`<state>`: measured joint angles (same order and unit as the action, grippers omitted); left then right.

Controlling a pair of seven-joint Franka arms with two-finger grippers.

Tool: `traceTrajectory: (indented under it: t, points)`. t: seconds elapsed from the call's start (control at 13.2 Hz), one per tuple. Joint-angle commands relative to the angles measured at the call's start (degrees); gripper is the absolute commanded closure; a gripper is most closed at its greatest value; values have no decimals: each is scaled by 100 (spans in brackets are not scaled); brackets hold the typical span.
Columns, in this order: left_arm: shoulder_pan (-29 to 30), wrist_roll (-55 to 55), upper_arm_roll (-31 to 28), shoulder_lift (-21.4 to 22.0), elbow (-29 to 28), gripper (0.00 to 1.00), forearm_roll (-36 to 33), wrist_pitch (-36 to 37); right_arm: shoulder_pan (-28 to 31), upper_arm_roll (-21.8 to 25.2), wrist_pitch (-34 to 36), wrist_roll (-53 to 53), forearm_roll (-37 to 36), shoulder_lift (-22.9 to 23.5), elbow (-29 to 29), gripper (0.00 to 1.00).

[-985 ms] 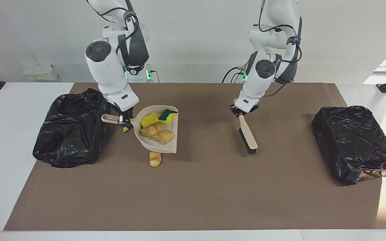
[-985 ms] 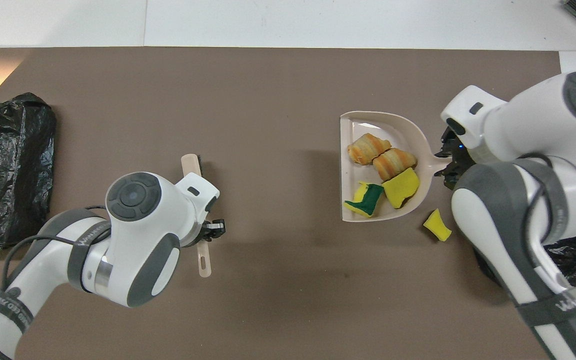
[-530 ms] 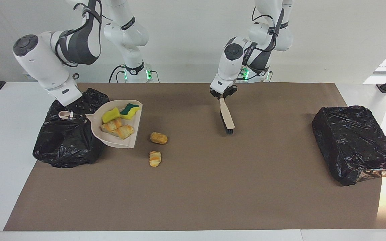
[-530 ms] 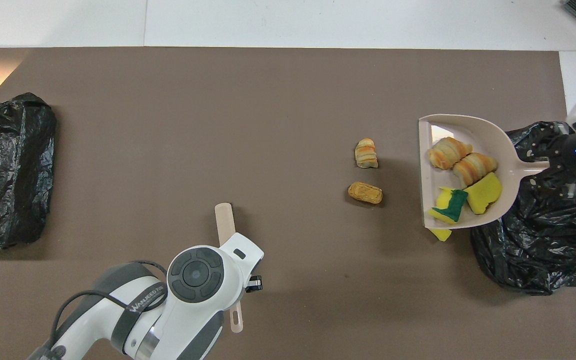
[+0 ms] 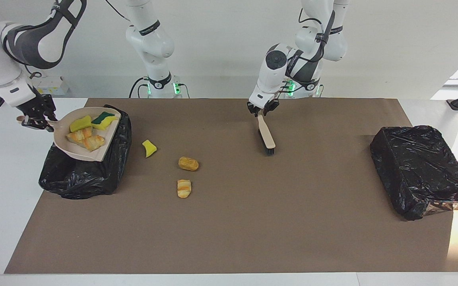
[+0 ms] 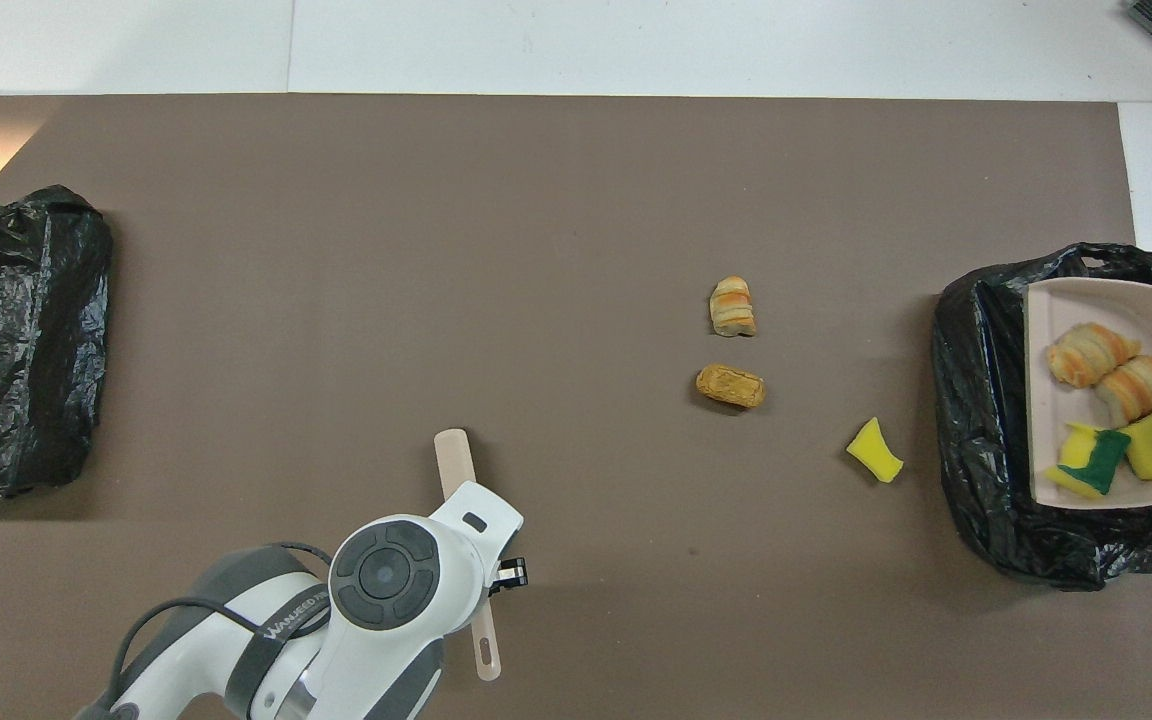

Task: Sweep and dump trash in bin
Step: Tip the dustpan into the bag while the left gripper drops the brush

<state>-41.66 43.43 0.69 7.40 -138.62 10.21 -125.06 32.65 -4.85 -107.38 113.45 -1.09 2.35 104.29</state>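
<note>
Four trash pieces [image 5: 88, 133] are riding in the beige plastic dustpan [image 5: 64, 139], right gripper [image 5: 36, 119] clamping its handle, directly over the black-bagged bin [image 5: 82, 178]. Left gripper [image 5: 261, 112] is seemingly letting go of the brush [image 5: 266, 137].

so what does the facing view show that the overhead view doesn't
Only the facing view shows the right pincer at the dustpan's handle, plus both arm bases. Only the overhead view shows the hanging hole at the end of the brush handle. Both show the dustpan holding four pieces over one black bin, three loose pieces on the mat, and the other bin.
</note>
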Motion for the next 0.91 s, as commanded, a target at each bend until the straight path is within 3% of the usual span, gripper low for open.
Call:
traceTrajectory:
  t: [0.0, 0.23, 0.61, 0.83]
  points:
    - [638, -98, -16, -230, 527, 0, 8, 192, 180, -77, -423, 116, -513, -76, 39, 100]
    - [1439, -1000, -16, -546, 1107, 0, -19, 201, 137, -104, -863, -155, -1321, -33, 92, 100]
    - [2450, -2442, -25, -1240, 2372, 0, -273, 428, -601, -104, -680, -1668, -2955, -85, 328, 100]
    - [2863, -3216, -25, -1426, 2997, 0, -309, 886, -953, -104, -556, -2035, -3247, -243, 600, 100]
